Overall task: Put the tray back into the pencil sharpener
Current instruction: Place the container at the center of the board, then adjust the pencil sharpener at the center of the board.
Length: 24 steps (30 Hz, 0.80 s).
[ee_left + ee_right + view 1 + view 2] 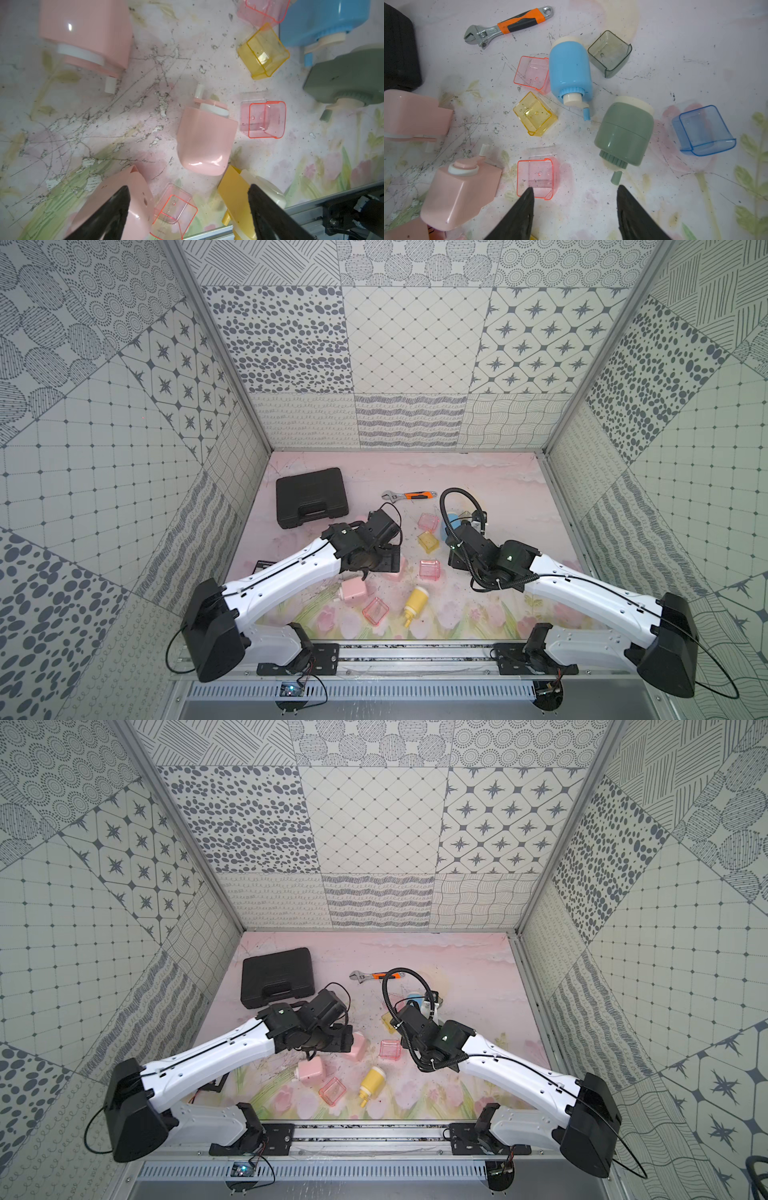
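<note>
Your right gripper hangs spread and empty; the left gripper likewise holds nothing. Next lies the pink tray, open side up, just beside the pink sharpener. Its lipped end is nearest the right gripper, its long axis running away. Pinch its side walls squarely. The sharpener's slot is hidden, so find it first.
</note>
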{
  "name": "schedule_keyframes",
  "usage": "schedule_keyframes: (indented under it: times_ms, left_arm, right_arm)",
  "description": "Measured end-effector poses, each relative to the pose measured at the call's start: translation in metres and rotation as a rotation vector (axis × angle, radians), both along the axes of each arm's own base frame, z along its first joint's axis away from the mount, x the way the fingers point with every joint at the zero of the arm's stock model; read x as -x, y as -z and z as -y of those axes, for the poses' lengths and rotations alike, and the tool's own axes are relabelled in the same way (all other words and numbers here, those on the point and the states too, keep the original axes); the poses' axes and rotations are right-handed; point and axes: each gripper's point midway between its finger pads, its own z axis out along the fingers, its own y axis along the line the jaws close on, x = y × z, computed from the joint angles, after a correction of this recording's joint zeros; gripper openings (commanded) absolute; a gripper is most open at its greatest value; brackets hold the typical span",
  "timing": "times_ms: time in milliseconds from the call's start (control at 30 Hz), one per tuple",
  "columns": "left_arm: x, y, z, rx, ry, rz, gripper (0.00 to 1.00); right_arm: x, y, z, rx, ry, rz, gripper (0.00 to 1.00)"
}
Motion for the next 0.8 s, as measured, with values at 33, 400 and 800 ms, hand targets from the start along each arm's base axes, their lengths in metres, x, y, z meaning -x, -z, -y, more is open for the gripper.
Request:
schedule_keyframes:
  times_ms: [33, 400, 800]
  left_arm:
    - [-0.001, 0.003, 0.007, -0.008, 0.014, -0.008, 0.92]
    - [-0.011, 0.041, 0.041, -0.14, 0.196, -0.062, 0.99]
    - [-0.02, 0.07, 0.04, -0.199, 0.247, -0.127, 0.75]
  right_arm:
    - [0.002, 0.002, 0.004, 0.009, 0.003, 0.0, 0.66]
    - [0.009, -0.011, 0.027, 0.021, 0.007, 0.066, 0.71]
    - [0.014, -0.017, 0.039, 0.022, 0.014, 0.096, 0.71]
